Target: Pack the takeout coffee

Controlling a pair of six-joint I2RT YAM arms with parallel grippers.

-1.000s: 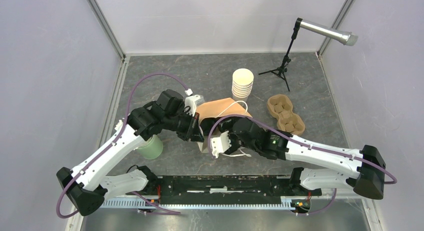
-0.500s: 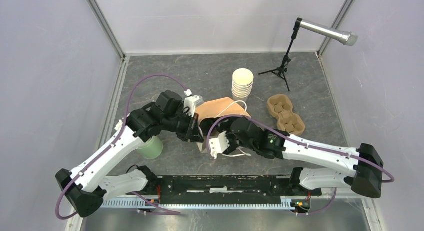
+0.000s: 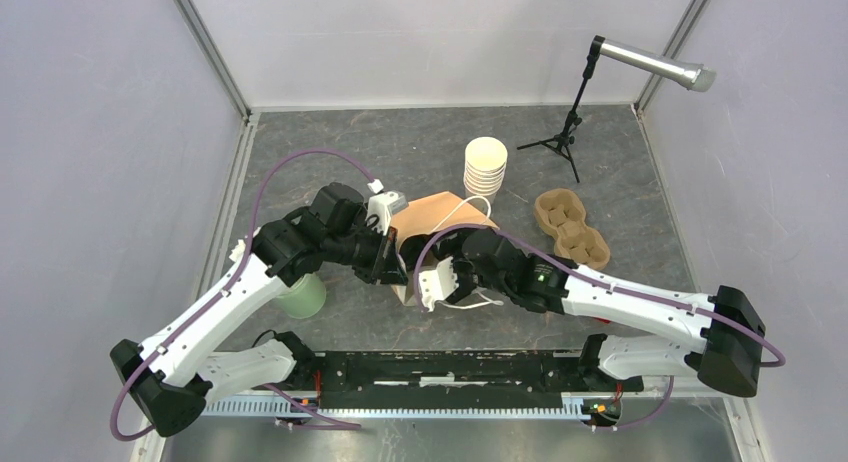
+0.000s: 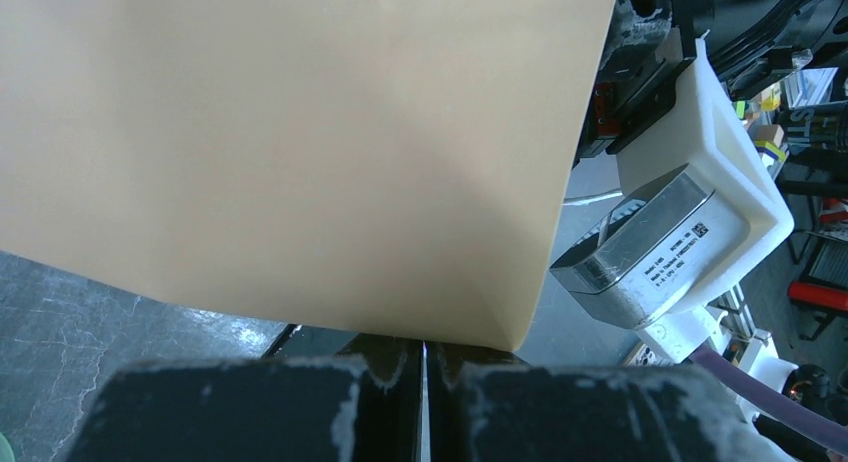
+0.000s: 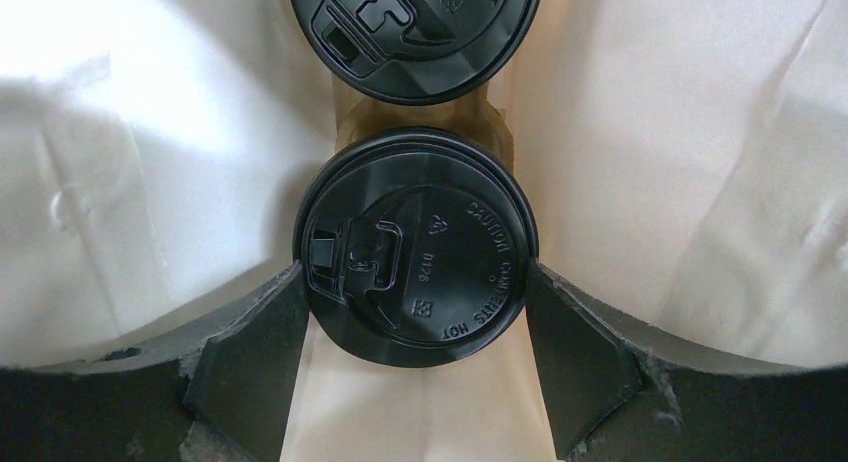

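Left jaws: together, pinching an edge of the brown paper bag [image 4: 300, 152], presumably to hold it steady on the table [image 4: 80, 302] during loading. Right jaws: spread wide inside the bag, pressed against both sides of the nearer coffee cup [image 5: 418, 247] at its lid, apparently to seat it. A second lidded cup [image 5: 415, 27] stands just beyond, also inside the bag.

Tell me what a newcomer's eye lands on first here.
Both arms crowd the brown paper bag at the centre of the table, with the left gripper pinched shut on the bag's edge. Inside the bag, the right gripper clasps a black-lidded cup by the sides of its lid. A second lidded cup sits just beyond it.
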